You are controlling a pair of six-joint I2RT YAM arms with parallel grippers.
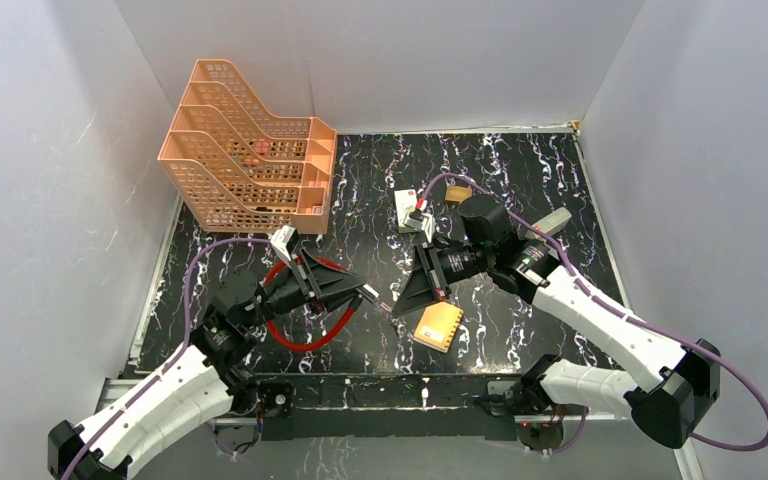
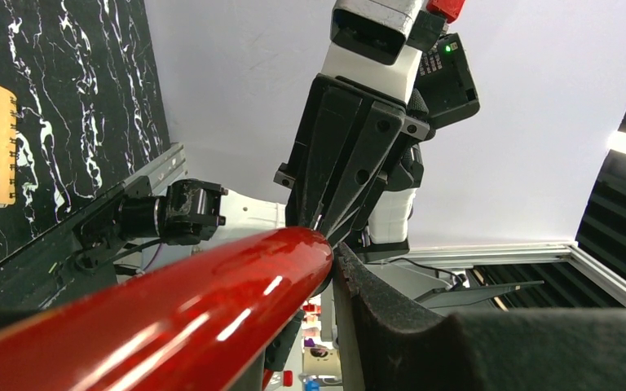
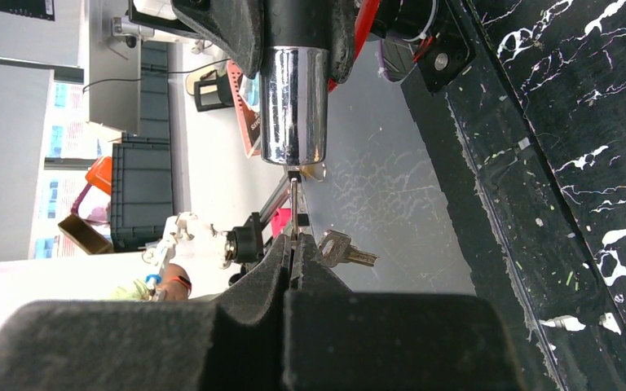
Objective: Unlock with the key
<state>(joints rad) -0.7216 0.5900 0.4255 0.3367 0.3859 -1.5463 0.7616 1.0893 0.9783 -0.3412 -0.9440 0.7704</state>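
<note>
On my black marbled table (image 1: 520, 170), the peach mesh tiered tray (image 1: 210, 175) sits back left; I can't make out its contents. My left gripper (image 1: 362, 291) is clamped on the red cable loop (image 2: 171, 326) near its chrome end (image 3: 293, 98). My right gripper (image 3: 295, 244) pinches the thin flat metal key (image 3: 294, 204), tip at that chrome end.

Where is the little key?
Right wrist view, centre: the key is pinched in the right gripper, its tip at the shiny lock end that the left gripper holds.
</note>
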